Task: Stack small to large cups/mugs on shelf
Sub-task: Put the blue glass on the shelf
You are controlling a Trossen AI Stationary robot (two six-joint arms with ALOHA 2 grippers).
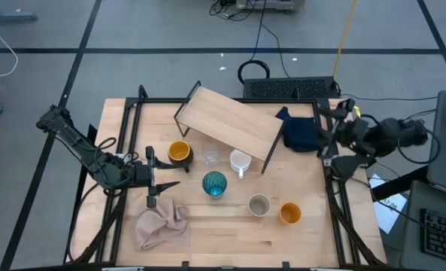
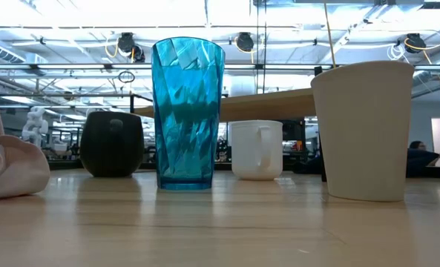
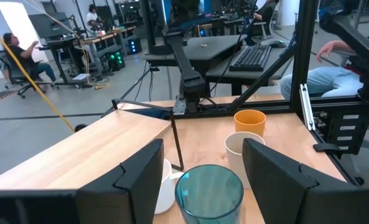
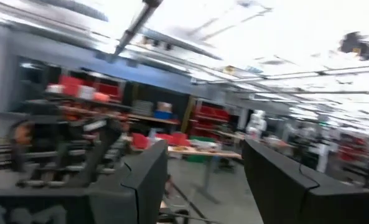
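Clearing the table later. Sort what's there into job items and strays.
For the job: shelf, teal tumbler, black mug, clear glass, white mug, beige cup, orange cup.

Strays: pink cloth, navy cloth.

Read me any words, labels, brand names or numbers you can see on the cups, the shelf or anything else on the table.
None can be read.
Teal tumbler: no print.
Black mug: a faint mark on its front, too dim to read.
White mug: blank.
Beige cup: blank.
Shelf: bare wood.
Keyboard beyond the table: keys too small to read.
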